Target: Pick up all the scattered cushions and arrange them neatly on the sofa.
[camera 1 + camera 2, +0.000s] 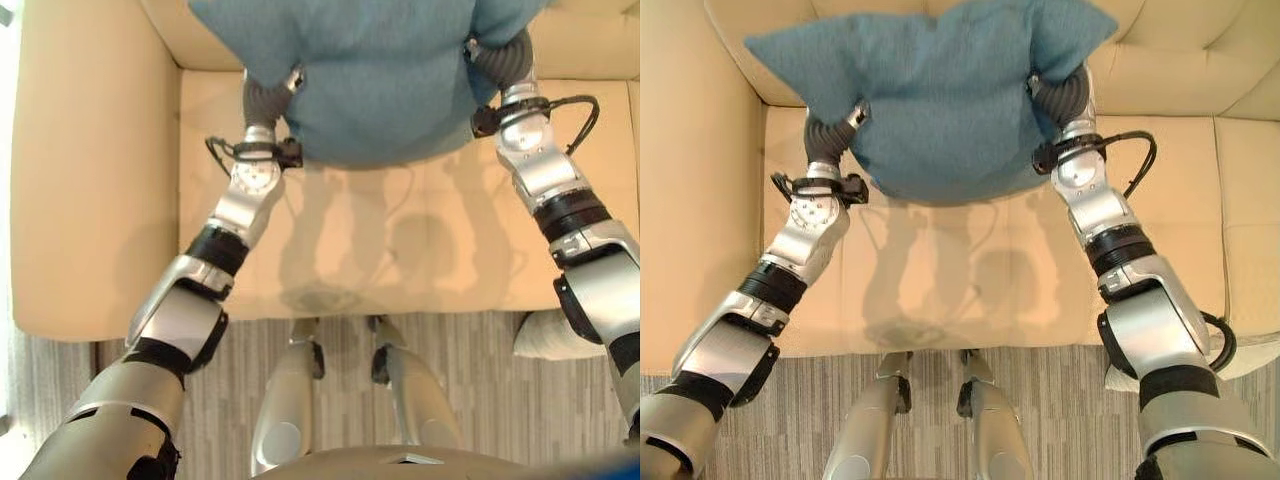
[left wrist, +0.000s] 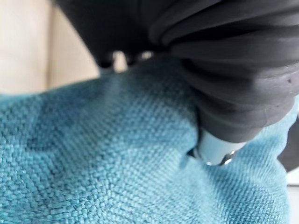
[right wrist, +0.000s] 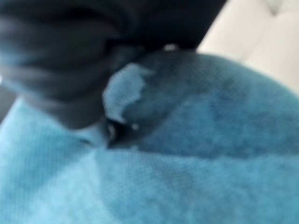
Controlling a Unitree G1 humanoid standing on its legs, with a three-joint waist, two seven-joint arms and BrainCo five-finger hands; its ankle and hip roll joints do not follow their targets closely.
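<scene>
A blue woven cushion hangs in the air above the beige sofa seat, close to the backrest, and casts a shadow on the seat. My left hand grips its left edge and my right hand grips its right edge. In the left wrist view a silver thumb digs into the blue cloth. The right wrist view has a dark digit pressed into a fold of the same cloth. Most of both hands' fingers are hidden behind the cushion.
The sofa's wide left armrest and tufted backrest bound the seat. A pale grey cushion-like thing lies on the striped grey carpet by the sofa's front, partly behind my right arm.
</scene>
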